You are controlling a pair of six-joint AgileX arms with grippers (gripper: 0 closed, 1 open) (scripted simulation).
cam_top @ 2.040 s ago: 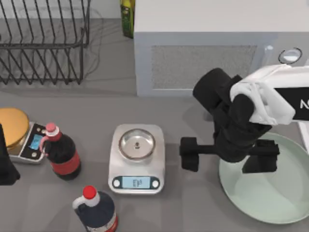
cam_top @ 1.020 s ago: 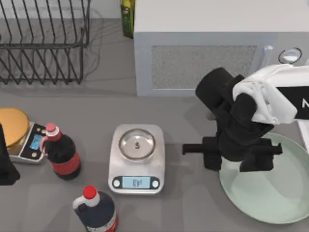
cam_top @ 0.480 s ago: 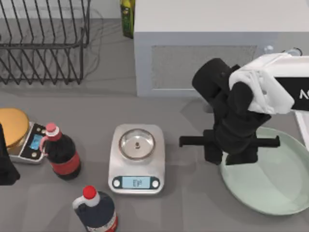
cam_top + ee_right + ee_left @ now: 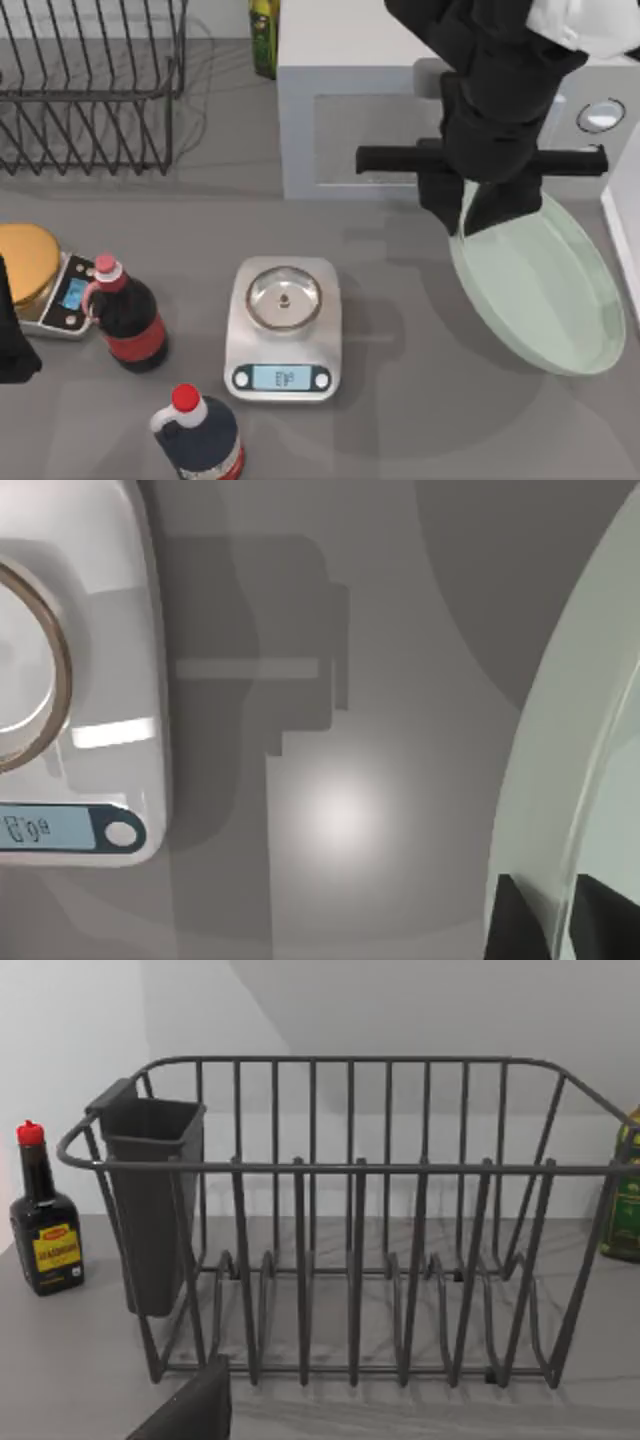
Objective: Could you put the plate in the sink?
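Right gripper (image 4: pixel 468 210) pinches the tilted pale mint-green round plate (image 4: pixel 545 290) by its rim; the white-rimmed sink (image 4: pixel 622 215) lies toward three o'clock (left arm parked).

I am working at a grey kitchen counter (image 4: pixel 400 440), rendered in simulation. A dark wire dish rack (image 4: pixel 85 90) with a cutlery cup (image 4: pixel 150 1205) is standing at the back left, a grey-white microwave (image 4: pixel 350 100) is sitting at the back right, and a white sink rim (image 4: pixel 622 235) is showing at the right edge. A steel-dished kitchen scale (image 4: pixel 283 328) is displaying its readout mid-counter, a second scale (image 4: pixel 45 280) is sitting at left, and sauce bottles (image 4: pixel 128 315) and an oil bottle (image 4: pixel 263 35) are standing around them.
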